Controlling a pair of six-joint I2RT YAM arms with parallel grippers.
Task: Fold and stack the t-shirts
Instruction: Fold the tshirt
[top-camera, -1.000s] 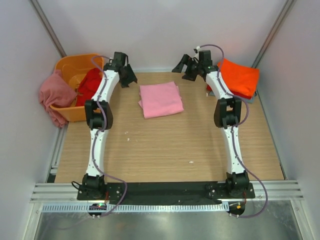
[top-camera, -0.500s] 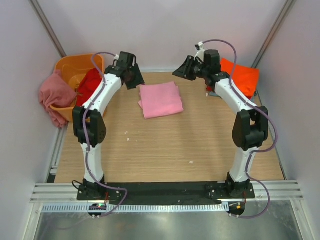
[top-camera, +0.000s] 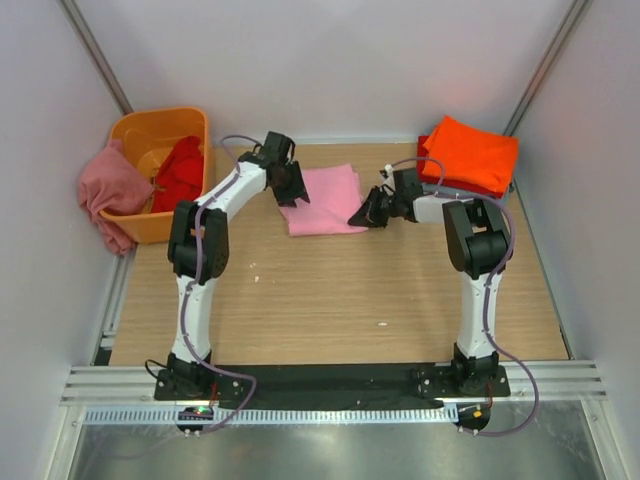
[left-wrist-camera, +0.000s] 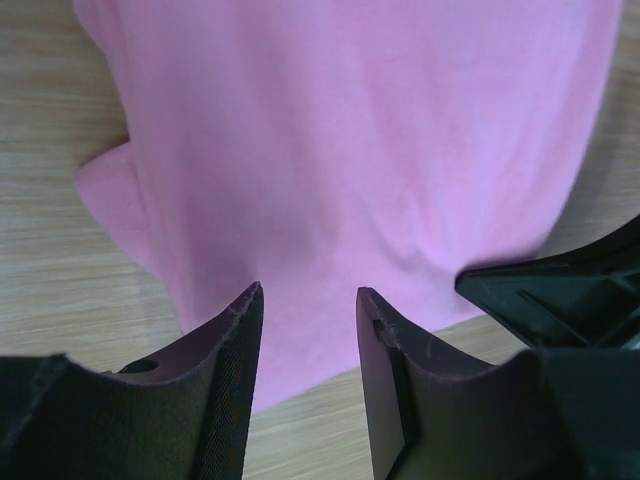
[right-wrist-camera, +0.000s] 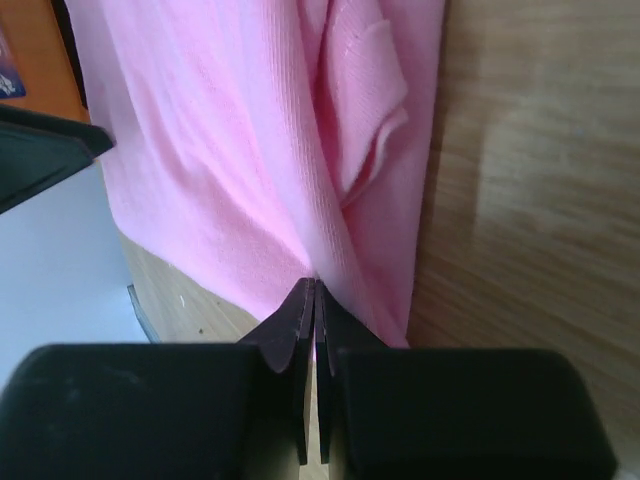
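Note:
A folded light pink t-shirt (top-camera: 322, 203) lies at the middle back of the table. My left gripper (top-camera: 297, 193) is low over its left edge. In the left wrist view that gripper (left-wrist-camera: 308, 297) is open, and the pink t-shirt (left-wrist-camera: 350, 150) spreads beyond its fingertips with nothing pinched. My right gripper (top-camera: 359, 217) is at the shirt's near right corner. In the right wrist view it (right-wrist-camera: 315, 285) is shut on a fold of the pink t-shirt (right-wrist-camera: 230, 150). A folded orange t-shirt (top-camera: 472, 153) rests at the back right.
An orange tub (top-camera: 147, 135) stands at the back left. A red t-shirt (top-camera: 181, 170) lies in it and a dusty rose t-shirt (top-camera: 108, 190) hangs over its left side. A grey-blue edge (top-camera: 500, 198) shows under the orange shirt. White walls close in on three sides.
Both arms swung down from the back of the table onto the pink t-shirt. The right gripper went from open to shut on the shirt's edge.

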